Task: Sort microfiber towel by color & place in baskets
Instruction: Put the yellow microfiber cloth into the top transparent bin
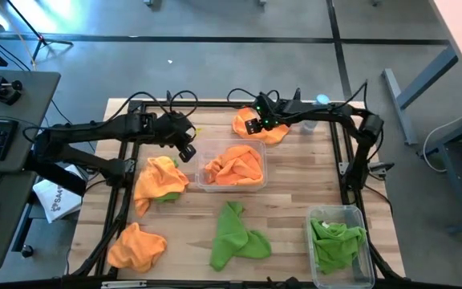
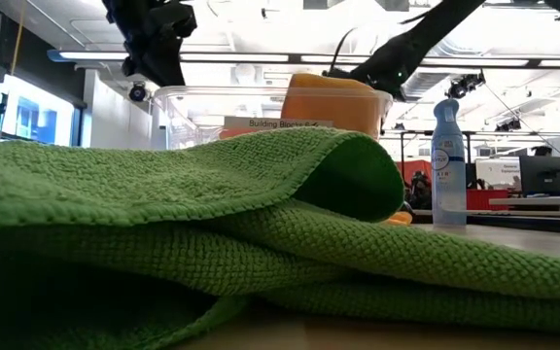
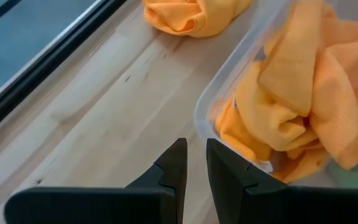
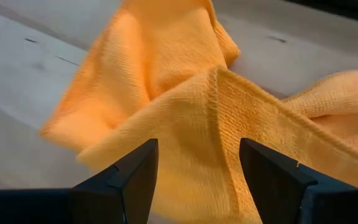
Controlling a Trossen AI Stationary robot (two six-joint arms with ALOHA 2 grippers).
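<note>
My right gripper (image 1: pixel 255 125) (image 4: pixel 197 149) stands open above an orange microfiber towel (image 1: pixel 263 128) (image 4: pixel 185 93) lying crumpled at the table's far edge. Its fingers stand on either side of a raised fold of that towel. My left gripper (image 1: pixel 187 151) (image 3: pixel 195 149) hovers just left of the middle basket (image 1: pixel 203 183) (image 3: pixel 229 74), its fingers a narrow gap apart with nothing between them. That basket holds orange towels (image 1: pixel 235 164) (image 3: pixel 303 99). A second basket (image 1: pixel 361 215) at the near right holds a green towel (image 1: pixel 335 239).
A green towel (image 1: pixel 235 237) (image 2: pixel 163 214) lies near the front middle. One orange towel (image 1: pixel 135 247) lies at the near left. Another (image 1: pixel 160 177) lies over a green one left of the middle basket. A blue-capped spray bottle (image 1: pixel 319 103) (image 2: pixel 447 160) stands at the far edge.
</note>
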